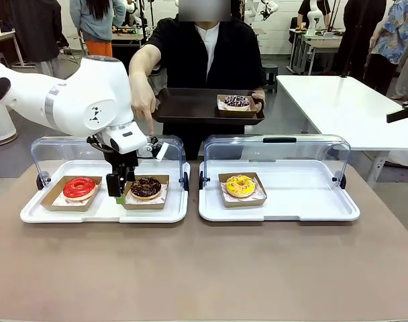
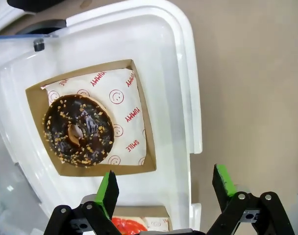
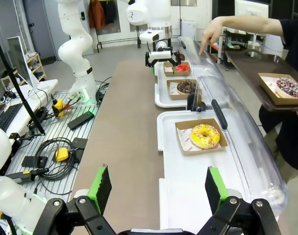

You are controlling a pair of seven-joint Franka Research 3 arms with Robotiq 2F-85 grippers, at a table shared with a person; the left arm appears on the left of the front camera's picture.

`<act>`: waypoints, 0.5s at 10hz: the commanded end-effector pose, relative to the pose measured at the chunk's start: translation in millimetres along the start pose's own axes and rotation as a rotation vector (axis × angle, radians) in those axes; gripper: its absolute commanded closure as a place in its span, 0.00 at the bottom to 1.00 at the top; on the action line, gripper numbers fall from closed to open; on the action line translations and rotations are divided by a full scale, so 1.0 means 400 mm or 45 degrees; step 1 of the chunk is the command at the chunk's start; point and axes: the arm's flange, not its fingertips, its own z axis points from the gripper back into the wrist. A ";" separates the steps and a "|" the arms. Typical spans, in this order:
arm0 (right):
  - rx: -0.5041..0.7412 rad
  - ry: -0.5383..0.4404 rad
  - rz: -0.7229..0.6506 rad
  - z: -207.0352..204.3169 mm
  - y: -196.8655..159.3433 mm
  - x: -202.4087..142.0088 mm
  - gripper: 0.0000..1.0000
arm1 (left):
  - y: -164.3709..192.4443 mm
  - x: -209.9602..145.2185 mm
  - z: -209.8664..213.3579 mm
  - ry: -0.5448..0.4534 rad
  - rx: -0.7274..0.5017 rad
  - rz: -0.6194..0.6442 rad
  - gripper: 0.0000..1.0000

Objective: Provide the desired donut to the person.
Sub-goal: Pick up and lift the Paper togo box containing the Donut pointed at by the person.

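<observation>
L gripper (image 1: 118,193) hangs spread and empty over the L tray (image 1: 103,212), between red donut (image 1: 79,188) and choc donut (image 1: 146,188). Choc sits in its box (image 1: 162,181), just to your right. The person's hand (image 1: 143,100) seems to point at it. L arm's nearer. R gripper (image 3: 156,188) is spread too, well apart.

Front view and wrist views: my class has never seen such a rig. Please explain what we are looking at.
It is a two-armed robot facing a person across a table. The front view looks across the table; each wrist view looks along one arm's end effector. Two white trays hold a red donut, a chocolate donut and a yellow donut. The left end effector hovers open by the chocolate donut; the right end effector is open too; neither holds anything. The person's hand points down and the other holds a dark tray with a fourth donut.
</observation>
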 end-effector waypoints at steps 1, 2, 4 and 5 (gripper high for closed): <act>-0.007 0.001 0.000 0.000 -0.002 -0.001 0.00 | 0.024 -0.001 -0.028 -0.026 -0.009 0.026 0.00; -0.007 0.001 0.000 0.000 -0.002 -0.001 0.00 | 0.024 -0.005 -0.030 -0.036 -0.022 0.025 0.00; -0.007 0.001 0.000 0.000 -0.002 -0.001 0.00 | 0.014 -0.004 -0.039 -0.006 -0.024 0.011 0.00; -0.007 0.001 0.000 0.000 -0.002 -0.001 0.00 | 0.014 -0.004 -0.039 -0.006 -0.024 0.011 0.00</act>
